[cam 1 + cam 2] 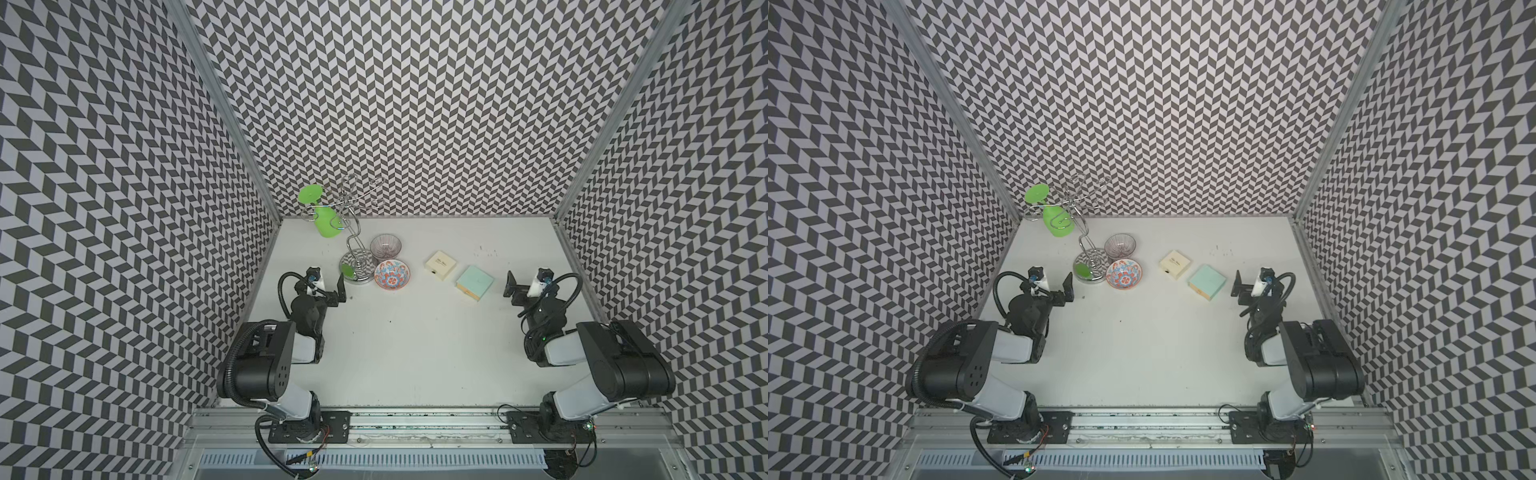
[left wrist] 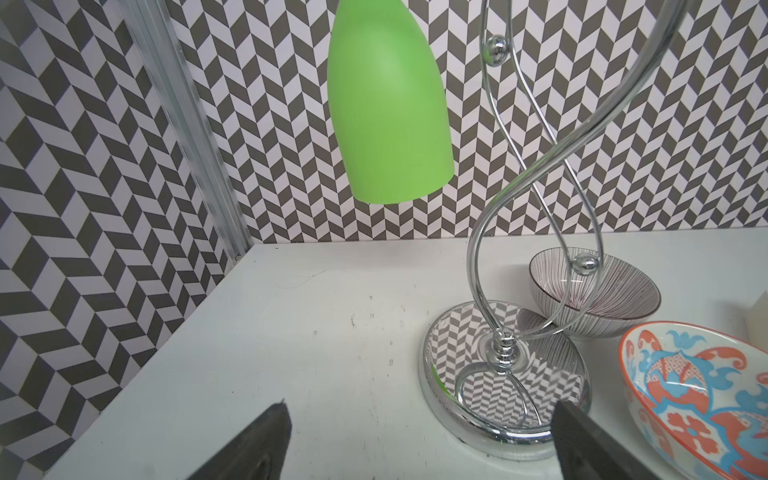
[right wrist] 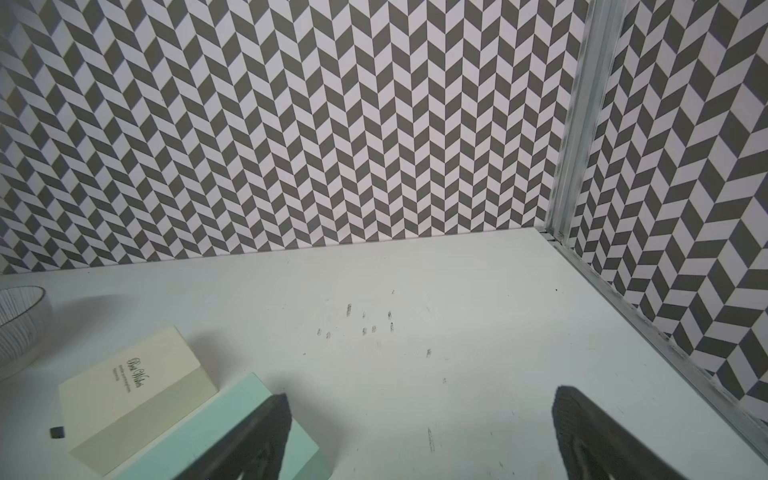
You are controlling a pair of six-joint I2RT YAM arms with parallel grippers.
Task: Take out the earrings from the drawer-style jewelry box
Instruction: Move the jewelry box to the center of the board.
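1. Nothing has been started yet. Both boxes on the worktop (image 1: pixel 415 353) are shut. No earrings can be seen, so I think they are inside.
2. The cream box (image 1: pixel 441 262) has a tiny dark tab (image 3: pixel 57 431), so it looks like the drawer box. The green box (image 1: pixel 475 282) lies just beside it.
3. The right claw (image 3: pixel 420 395) is spread wide and empty, near the green box. The cream box is past that.
4. The left claw (image 2: pixel 419 409) is spread wide and empty too, by the shiny stand (image 2: pixel 505 374), well apart from both boxes.
5. Next, one claw should hold the cream box while the other pinches the tab and pulls.
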